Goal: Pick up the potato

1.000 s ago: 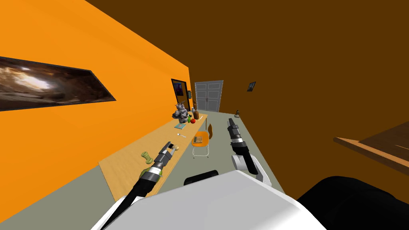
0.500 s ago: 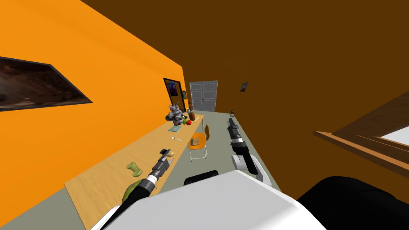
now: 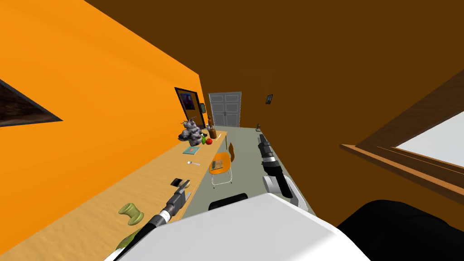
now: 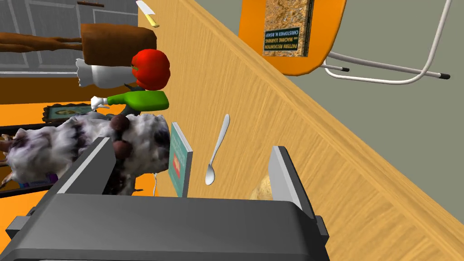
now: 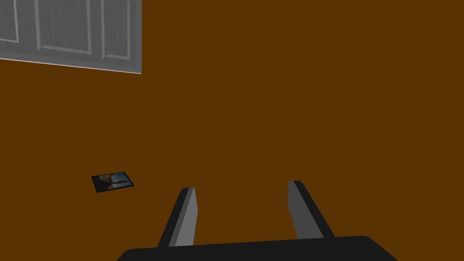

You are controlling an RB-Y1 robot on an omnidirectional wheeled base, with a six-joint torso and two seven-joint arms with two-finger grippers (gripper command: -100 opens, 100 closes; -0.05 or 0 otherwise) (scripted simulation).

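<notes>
**Left gripper** (image 4: 188,181): fingers spread wide, grasping nothing, held over the wooden table (image 4: 281,118). **Potato** (image 4: 262,190): lies on the table near the bowl end of the spoon (image 4: 217,149), just inside one left finger and partly hidden by it, not clasped. **Teal book** (image 4: 180,165): just beside the spoon. **Right gripper** (image 5: 240,208): fingers apart and empty, well apart from the spoon.

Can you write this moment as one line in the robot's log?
left gripper: open | potato: on table, near gripper, not held | right gripper: open
</notes>
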